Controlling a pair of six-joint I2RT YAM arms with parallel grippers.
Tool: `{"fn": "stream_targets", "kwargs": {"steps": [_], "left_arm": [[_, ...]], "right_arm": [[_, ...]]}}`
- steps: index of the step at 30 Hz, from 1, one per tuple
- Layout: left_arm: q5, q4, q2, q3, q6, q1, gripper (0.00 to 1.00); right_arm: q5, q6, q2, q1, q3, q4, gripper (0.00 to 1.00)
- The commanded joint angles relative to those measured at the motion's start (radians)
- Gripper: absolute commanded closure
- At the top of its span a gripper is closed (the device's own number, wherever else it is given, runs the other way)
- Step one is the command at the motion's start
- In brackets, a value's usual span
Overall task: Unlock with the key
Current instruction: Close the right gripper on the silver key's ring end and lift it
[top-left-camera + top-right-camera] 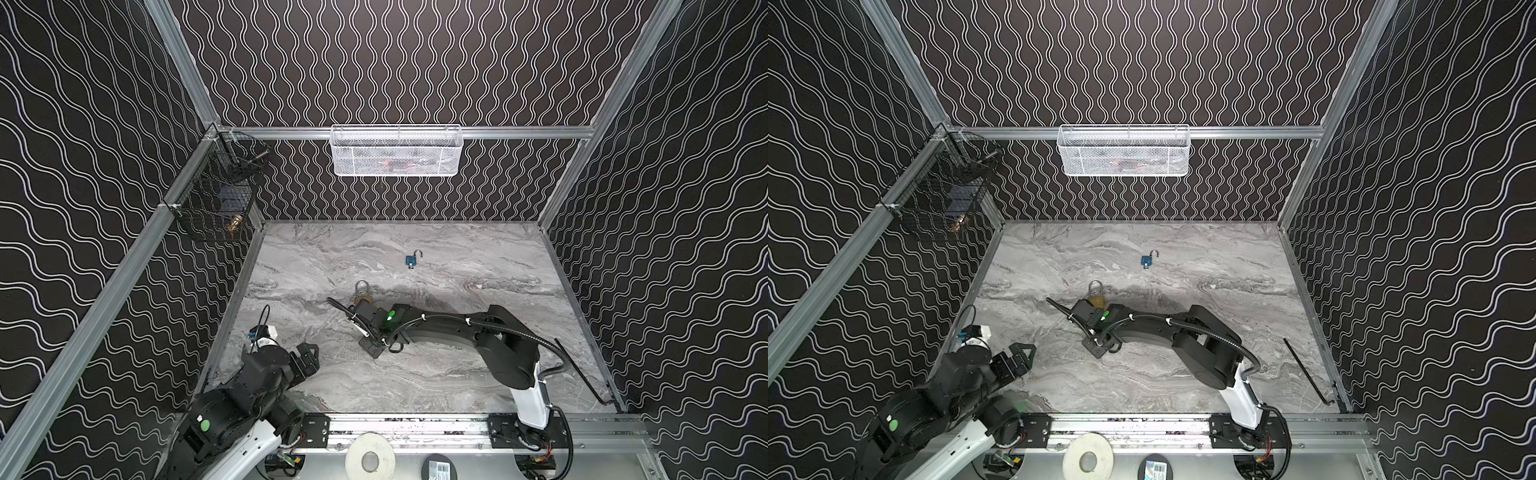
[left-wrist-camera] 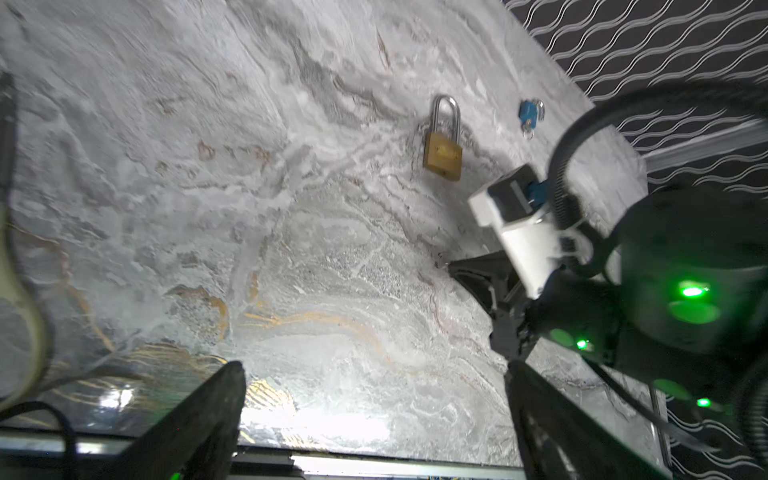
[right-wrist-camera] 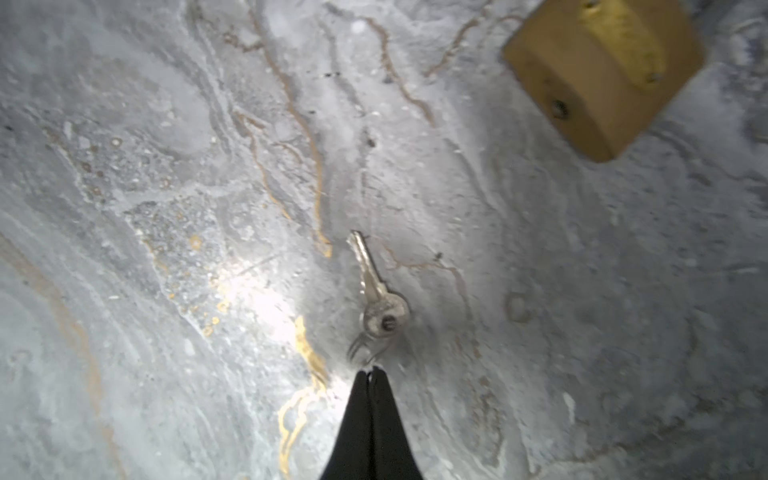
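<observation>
**Key picked up by its ring; brass padlock not yet opened**

You had the right gripper (image 3: pixel 371 374) clenched tight, its tips meeting on the thin key ring (image 3: pixel 365 351). As far as the right wrist view showed, the key (image 3: pixel 376 286) was held by that ring alone and not by its bow. The blade pointed away from the tips, over the marble table (image 1: pixel 457 374). I could not tell whether the key hung clear or rested on the surface.

The brass padlock (image 1: pixel 362 291) lay flat near the table's centre, just at 12 o'clock of your right wrist in both top views. Its shackle (image 2: pixel 445 114) sat in the body on both legs, so I judged it locked. Key and padlock were close but apart, and the keyhole end (image 3: pixel 559 109) was unoccupied.

The left gripper (image 2: pixel 374 415) stood released and empty at about 7 o'clock of the table, well apart from the lock.

A small blue padlock (image 1: pixel 412 260) lay at 2 o'clock of the brass one. Its shackle looked open, though it was too small to confirm.

Assessment: an early stage. A grip by the ring leaves the blade loose, so you would likely need a firmer hold before insertion. Steadying the lock, inserting and turning all remained.
</observation>
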Motion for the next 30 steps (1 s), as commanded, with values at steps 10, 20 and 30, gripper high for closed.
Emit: {"fn": "stream_targets", "kwargs": {"steps": [10,20,30], "left_arm": [[0.155,0.183,0.065,-0.116,0.002,0.0,0.01],[0.069,0.096,0.014,-0.055,0.001,0.0,0.01],[0.065,0.107,-0.014,-0.062,-0.009,0.001,0.01]], "right_arm": [[-0.083,-0.01,-0.061,-0.028,-0.068,0.104,0.73],[-0.109,0.106,-0.019,-0.031,-0.008,0.075,0.52],[-0.083,0.154,0.035,-0.043,0.011,0.039,0.67]]}}
